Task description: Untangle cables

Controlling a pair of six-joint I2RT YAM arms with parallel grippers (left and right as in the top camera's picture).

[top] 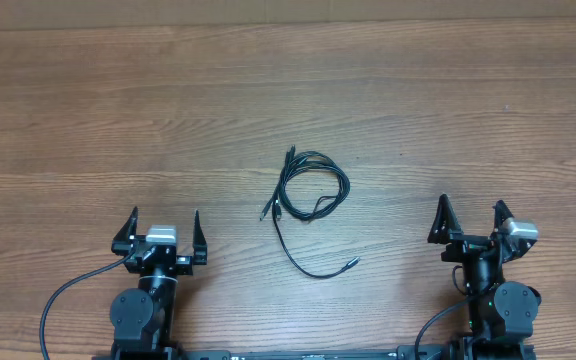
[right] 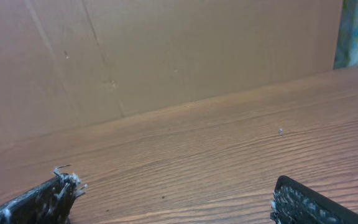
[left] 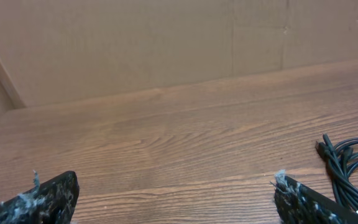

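Note:
A bundle of thin black cables (top: 311, 189) lies coiled and tangled at the middle of the wooden table (top: 118, 120), with one loose end trailing toward the front right. Part of it shows at the right edge of the left wrist view (left: 348, 168). My left gripper (top: 164, 229) is open and empty at the front left, well apart from the cables; its fingertips frame bare wood in the left wrist view (left: 176, 193). My right gripper (top: 471, 215) is open and empty at the front right, also over bare wood in the right wrist view (right: 173, 193).
A brown cardboard wall (left: 166, 43) stands along the far edge of the table and also shows in the right wrist view (right: 197, 50). Each arm's own black cable runs off the front edge behind its base.

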